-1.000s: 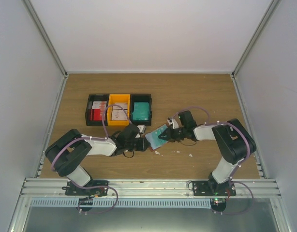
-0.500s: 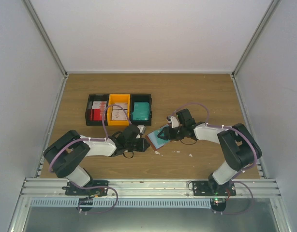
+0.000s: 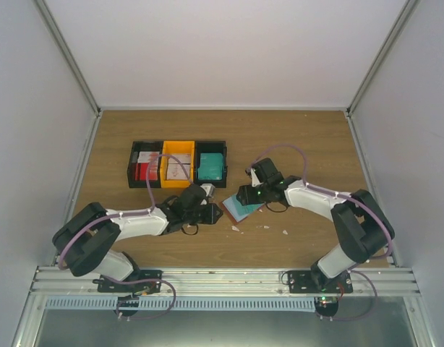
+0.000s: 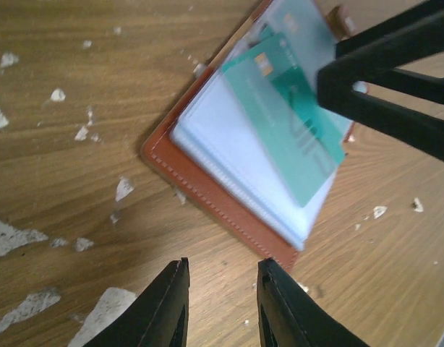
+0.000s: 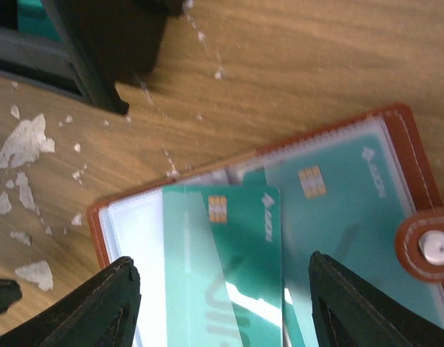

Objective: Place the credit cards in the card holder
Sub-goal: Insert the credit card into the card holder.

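The card holder (image 3: 238, 210) lies open on the table, brown leather (image 4: 207, 191) with clear sleeves. A teal credit card (image 5: 233, 246) lies loose and slanted across the sleeves (image 4: 287, 123), and another teal card (image 5: 338, 210) sits in a sleeve beside it. My right gripper (image 5: 222, 264) hovers open over the holder (image 3: 245, 196), jaws wide on either side of the loose card and not touching it. My left gripper (image 4: 222, 266) is open with a narrow gap and nothing in it, just off the holder's leather edge (image 3: 211, 212).
Three bins stand behind: a black one (image 3: 144, 165) with red and white cards, an orange one (image 3: 178, 163) with pale cards, a black one (image 3: 211, 165) with teal cards. White scraps (image 5: 27, 144) dot the wood. The holder's snap strap (image 5: 428, 246) sticks out.
My right gripper has opened wide and let go of the teal card, which now lies on the holder; the arm shifted left. The left jaws opened slightly.
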### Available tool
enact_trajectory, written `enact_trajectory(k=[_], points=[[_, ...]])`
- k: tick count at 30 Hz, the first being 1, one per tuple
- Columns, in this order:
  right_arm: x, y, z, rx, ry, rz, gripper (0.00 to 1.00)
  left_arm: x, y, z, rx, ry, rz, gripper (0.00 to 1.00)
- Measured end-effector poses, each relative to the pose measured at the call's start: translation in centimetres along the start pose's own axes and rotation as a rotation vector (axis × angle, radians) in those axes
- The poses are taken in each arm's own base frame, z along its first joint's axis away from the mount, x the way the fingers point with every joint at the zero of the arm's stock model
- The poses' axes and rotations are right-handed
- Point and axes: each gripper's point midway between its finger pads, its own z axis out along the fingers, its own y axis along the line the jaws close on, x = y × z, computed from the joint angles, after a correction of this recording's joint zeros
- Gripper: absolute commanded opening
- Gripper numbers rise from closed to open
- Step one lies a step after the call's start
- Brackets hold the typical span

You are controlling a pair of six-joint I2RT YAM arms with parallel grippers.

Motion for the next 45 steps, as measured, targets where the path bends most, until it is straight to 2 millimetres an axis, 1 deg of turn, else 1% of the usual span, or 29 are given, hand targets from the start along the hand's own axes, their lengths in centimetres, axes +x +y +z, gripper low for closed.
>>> enact_trajectory(k=[4, 8, 9, 11, 13, 15, 19, 24, 30, 35, 41, 45], points=[[-1.0, 0.6, 0.5, 0.028, -0.004, -0.038, 0.63, -0.7, -0.8, -0.3, 0.033, -0.023, -0.004, 0.28], [-0.2, 0.5, 1.4, 0.054, 0.030, -0.059, 0.65, -0.6, -0.9, 0.1, 0.044, -0.007, -0.015, 0.28], [0.0, 0.3, 1.5, 0.064, 0.037, -0.061, 0.66, -0.6, -1.0, 0.3, 0.047, -0.003, -0.017, 0.27], [0.3, 0.1, 1.6, 0.079, 0.046, -0.062, 0.67, -0.4, -1.1, 0.7, 0.057, 0.011, -0.019, 0.19], [0.3, 0.0, 1.7, 0.092, 0.045, -0.067, 0.66, 0.0, -1.0, 1.1, 0.061, 0.030, -0.023, 0.16], [0.3, 0.0, 1.7, 0.095, 0.044, -0.072, 0.64, 0.2, -1.0, 1.5, 0.062, 0.046, -0.027, 0.15], [0.2, 0.2, 2.1, 0.093, 0.052, -0.093, 0.61, 0.1, -1.0, 2.1, 0.058, 0.056, -0.029, 0.15], [0.5, 1.0, 2.3, 0.064, 0.062, -0.128, 0.61, -0.2, -1.0, 2.5, 0.048, 0.055, -0.030, 0.15], [1.5, 2.9, 2.4, -0.007, 0.094, -0.194, 0.59, -0.1, -0.4, 2.9, 0.014, 0.060, -0.034, 0.15], [1.7, 3.5, 2.3, -0.042, 0.105, -0.211, 0.58, 0.0, 0.0, 3.0, 0.000, 0.060, -0.032, 0.14], [1.2, 2.8, 2.3, 0.005, 0.084, -0.218, 0.60, -0.3, 0.2, 3.0, -0.017, 0.046, -0.031, 0.13], [0.0, 2.4, 2.2, 0.054, 0.049, -0.221, 0.58, -0.4, 0.4, 3.0, -0.028, 0.037, -0.031, 0.13]])
